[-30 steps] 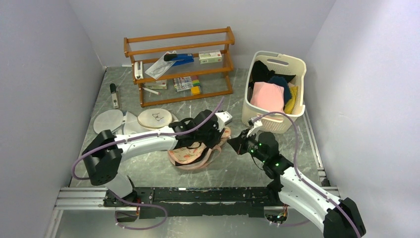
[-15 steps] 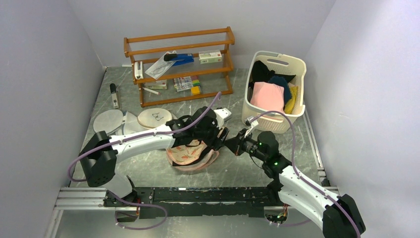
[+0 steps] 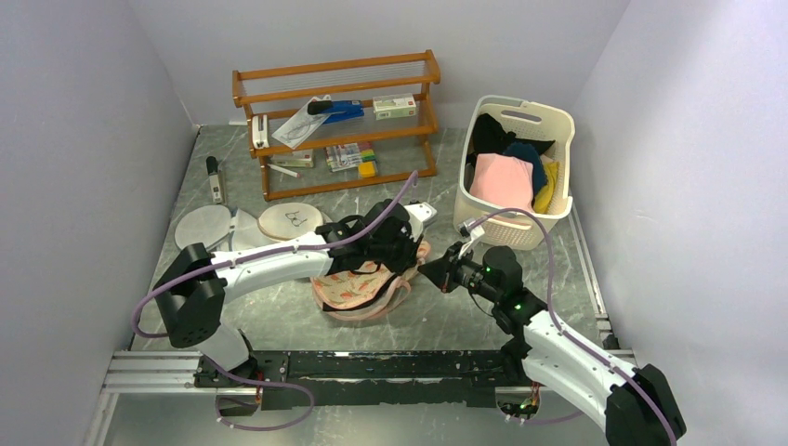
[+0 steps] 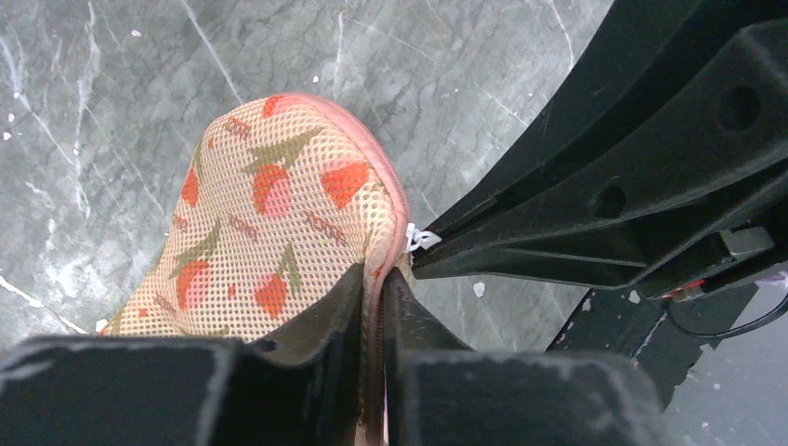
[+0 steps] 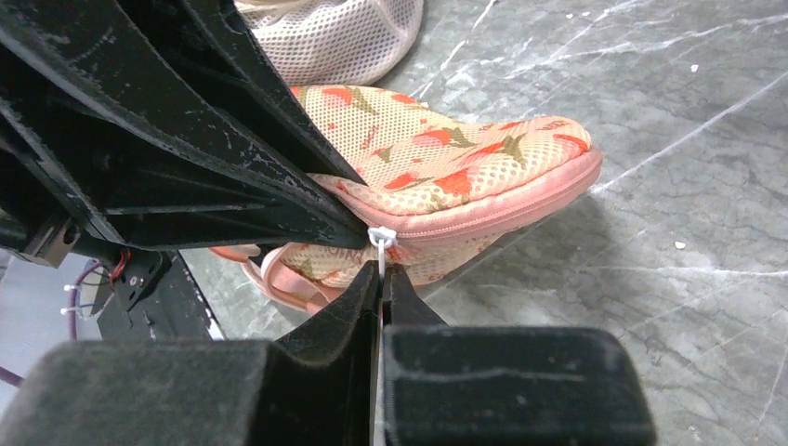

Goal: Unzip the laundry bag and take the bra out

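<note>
Judging by the closed pink seam in the right wrist view, the unzipping is at its very start and the bra is not yet out. Nearest the arm bases, the laundry bag [image 3: 358,290] lies on the marble table [image 3: 279,321] at the middle, one printed mesh lobe pointing right. At that right end the right gripper [image 5: 381,279] is clenched on the small white zip pull [image 5: 378,236], jaws pressed together around its cord. Just beside it, the left gripper [image 4: 374,279] is clamped on the bag's pink edge trim [image 4: 398,200], seemingly bracing the cloth against the pull. A pink loop [image 5: 279,279] shows under the bag; whether it is a bra strap or a handle I cannot tell. Left to do: run the slider round the seam, spread the case, lift the bra out. Farther off lie round white mesh bags [image 3: 293,221] to the left, a cream basket [image 3: 506,232] of clothes to the right, and a wooden shelf [image 3: 334,121] by the far wall
</note>
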{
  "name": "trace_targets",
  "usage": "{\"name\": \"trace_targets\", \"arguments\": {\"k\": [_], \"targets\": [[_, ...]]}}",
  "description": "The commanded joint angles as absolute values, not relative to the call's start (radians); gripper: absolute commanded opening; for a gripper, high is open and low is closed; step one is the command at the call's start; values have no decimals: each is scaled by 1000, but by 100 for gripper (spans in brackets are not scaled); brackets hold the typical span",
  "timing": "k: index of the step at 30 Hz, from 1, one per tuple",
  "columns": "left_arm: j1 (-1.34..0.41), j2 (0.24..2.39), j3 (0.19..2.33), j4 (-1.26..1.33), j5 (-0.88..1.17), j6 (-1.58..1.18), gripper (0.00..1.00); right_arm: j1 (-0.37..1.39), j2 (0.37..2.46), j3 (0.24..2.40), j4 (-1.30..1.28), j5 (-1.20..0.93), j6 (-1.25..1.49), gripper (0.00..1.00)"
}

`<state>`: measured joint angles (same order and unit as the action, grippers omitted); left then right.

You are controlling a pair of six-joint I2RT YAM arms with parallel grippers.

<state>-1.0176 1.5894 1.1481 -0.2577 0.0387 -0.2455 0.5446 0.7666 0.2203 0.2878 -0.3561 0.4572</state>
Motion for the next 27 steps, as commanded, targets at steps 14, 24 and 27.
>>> {"name": "trace_targets", "arguments": {"k": [14,24,27], "targets": [[-1022,1464,1107,-287,43,-124,7,541,827,310,97,-17,448,0],[-1027,1380,1103,-234,61,-138,7,541,983,317,238,-37,469,0],[-1030,1373,1093,-188,82,-165,7,540,1022,314,279,-14,492,0]]}}
